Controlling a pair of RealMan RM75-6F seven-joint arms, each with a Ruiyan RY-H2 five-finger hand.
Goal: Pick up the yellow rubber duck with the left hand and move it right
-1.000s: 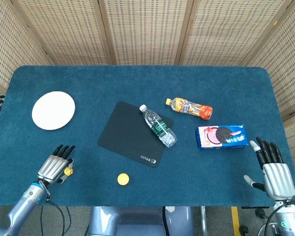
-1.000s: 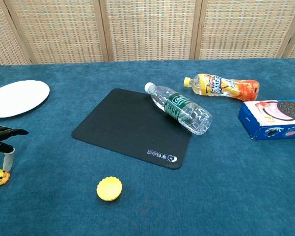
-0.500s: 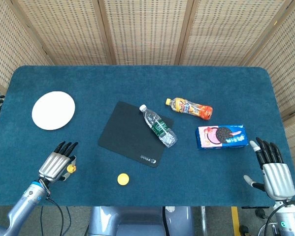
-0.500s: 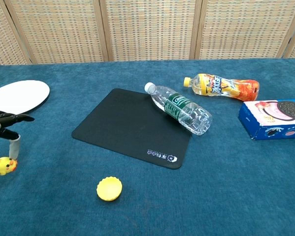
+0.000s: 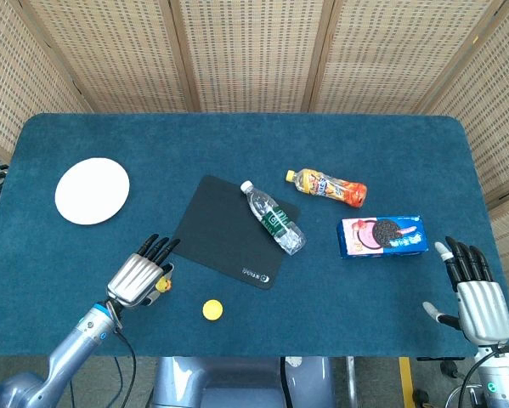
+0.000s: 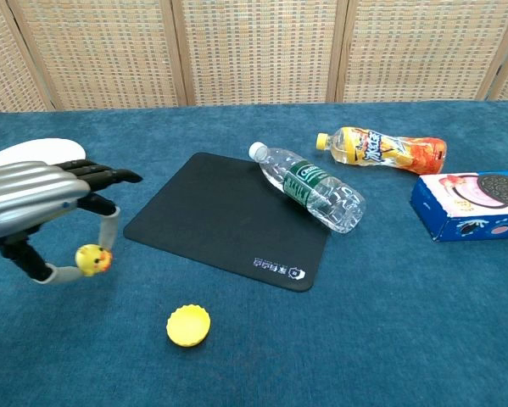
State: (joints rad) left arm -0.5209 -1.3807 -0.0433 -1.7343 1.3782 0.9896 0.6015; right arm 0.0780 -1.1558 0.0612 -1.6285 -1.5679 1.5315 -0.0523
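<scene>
The small yellow rubber duck (image 6: 91, 259) hangs above the blue cloth, pinched between the thumb and a finger of my left hand (image 6: 41, 209). From the head view the duck (image 5: 163, 285) peeks out at the right edge of that hand (image 5: 138, 276), just left of the black mouse pad (image 5: 229, 229). The other fingers of the left hand stretch out toward the pad. My right hand (image 5: 476, 293) hovers at the table's front right corner, fingers spread, holding nothing.
A small yellow fluted dish (image 6: 188, 326) lies in front of the pad. A clear water bottle (image 6: 309, 188) rests on the pad's right side. An orange drink bottle (image 6: 381, 149) and a blue cookie box (image 6: 469, 202) lie further right. A white plate (image 5: 92, 190) sits at the far left.
My left hand lifted the duck off the cloth and carried it right, from the table's front left toward the mouse pad's left edge. The right hand stayed put.
</scene>
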